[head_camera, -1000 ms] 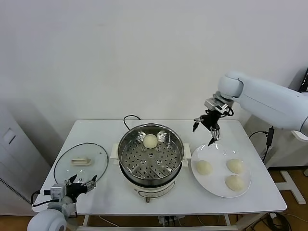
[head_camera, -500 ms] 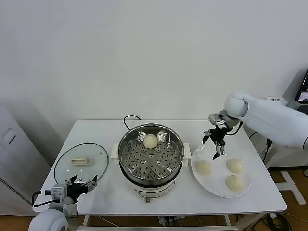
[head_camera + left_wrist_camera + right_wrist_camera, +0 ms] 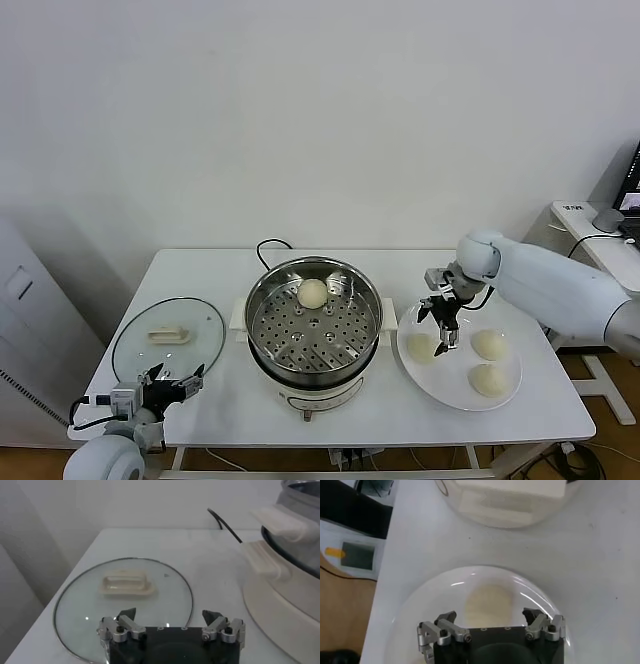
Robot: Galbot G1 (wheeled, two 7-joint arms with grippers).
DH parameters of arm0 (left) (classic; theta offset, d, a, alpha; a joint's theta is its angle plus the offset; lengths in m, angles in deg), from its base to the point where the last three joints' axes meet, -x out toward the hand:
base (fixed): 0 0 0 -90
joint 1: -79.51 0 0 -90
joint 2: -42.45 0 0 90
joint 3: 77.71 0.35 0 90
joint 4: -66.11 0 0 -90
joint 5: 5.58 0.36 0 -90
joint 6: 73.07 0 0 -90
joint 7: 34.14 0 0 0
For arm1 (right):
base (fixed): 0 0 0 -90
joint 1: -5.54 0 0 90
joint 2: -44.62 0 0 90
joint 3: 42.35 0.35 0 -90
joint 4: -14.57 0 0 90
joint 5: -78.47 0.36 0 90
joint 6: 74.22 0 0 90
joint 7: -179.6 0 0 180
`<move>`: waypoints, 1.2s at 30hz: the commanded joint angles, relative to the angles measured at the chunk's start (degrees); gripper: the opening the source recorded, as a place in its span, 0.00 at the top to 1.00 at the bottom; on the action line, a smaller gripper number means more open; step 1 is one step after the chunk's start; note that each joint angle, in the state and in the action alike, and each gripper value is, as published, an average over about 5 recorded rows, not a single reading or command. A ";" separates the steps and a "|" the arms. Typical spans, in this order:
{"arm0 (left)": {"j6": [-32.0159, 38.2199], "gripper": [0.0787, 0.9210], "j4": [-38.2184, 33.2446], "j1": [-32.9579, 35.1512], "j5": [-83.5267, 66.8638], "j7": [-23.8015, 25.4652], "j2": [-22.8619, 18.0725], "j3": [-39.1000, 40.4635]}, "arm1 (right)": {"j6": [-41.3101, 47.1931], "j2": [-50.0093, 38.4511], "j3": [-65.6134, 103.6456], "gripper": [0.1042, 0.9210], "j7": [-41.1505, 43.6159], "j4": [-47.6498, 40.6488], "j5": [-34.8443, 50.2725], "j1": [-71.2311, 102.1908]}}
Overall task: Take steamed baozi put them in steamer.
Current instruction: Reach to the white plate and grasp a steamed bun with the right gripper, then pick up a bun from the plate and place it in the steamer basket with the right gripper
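Hovering spread over the nearest steamed baozi [image 3: 422, 346] on the plate [image 3: 458, 398], right end effector [image 3: 443, 334], one bun [image 3: 313, 293] inside the steamer [image 3: 314, 322], left end effector [image 3: 172, 382] spread beside the glass lid [image 3: 167, 337], worktop [image 3: 380, 415]

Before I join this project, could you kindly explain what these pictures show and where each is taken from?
It is a two-armed robot. One camera sits on its head; one rides on each wrist. On the white table stand a steamer holding one baozi, a glass lid, and a plate with three baozi. The right gripper, open and empty, hovers over the plate's nearest baozi; its wrist camera looks down on that bun. The left gripper waits open by the lid.
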 commanded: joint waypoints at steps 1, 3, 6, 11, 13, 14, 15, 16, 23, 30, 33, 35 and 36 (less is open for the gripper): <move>0.05 0.12 0.16 -0.01 0.07 0.03 0.09 -0.02 | 0.48 0.67 3.79 0.13 -1.42 -1.97 -2.60 4.49; 0.08 0.12 0.19 0.02 0.06 0.04 0.14 -0.05 | 0.47 0.78 4.08 0.15 -1.49 -2.04 -2.82 4.78; 0.12 0.12 0.28 0.03 0.04 0.06 0.24 -0.08 | 0.46 0.92 4.59 0.18 -1.66 -2.07 -3.01 5.17; 0.15 0.12 0.44 0.00 0.02 0.09 0.37 -0.13 | 0.38 0.85 5.10 0.29 -1.51 -1.78 -3.57 5.45; 0.13 0.12 0.46 -0.01 0.01 0.11 0.37 -0.12 | 0.25 0.76 5.27 0.35 -1.43 -1.65 -3.86 5.56; 0.12 0.12 0.47 -0.01 0.01 0.12 0.37 -0.11 | 0.19 0.73 5.39 0.38 -1.40 -1.60 -4.00 5.63; 0.11 0.12 0.48 -0.02 0.01 0.13 0.37 -0.09 | 0.14 0.70 5.47 0.41 -1.37 -1.54 -4.12 5.68; 0.09 0.12 0.50 -0.04 0.01 0.13 0.36 -0.07 | 0.09 0.67 5.54 0.45 -1.35 -1.50 -4.23 5.72; -0.04 0.12 0.55 -0.21 0.03 0.04 0.25 -0.01 | -0.36 0.08 5.67 0.53 -0.30 -0.53 -4.47 4.73; -0.22 0.12 0.47 -0.28 0.07 -0.15 0.26 -0.04 | 0.86 -3.57 -3.87 0.56 4.05 5.63 2.58 -10.41; -0.21 0.12 0.16 -0.21 0.05 -0.14 0.41 -0.06 | 1.58 -4.33 -10.07 0.57 5.73 7.80 7.83 -19.19; -0.18 0.12 0.00 -0.15 0.04 -0.13 0.49 -0.05 | 2.24 -4.37 -13.54 0.56 6.45 9.16 11.70 -24.20; -0.16 0.12 -0.06 -0.13 0.03 -0.13 0.52 -0.05 | 2.59 -4.26 -14.98 0.56 6.70 9.88 13.44 -26.47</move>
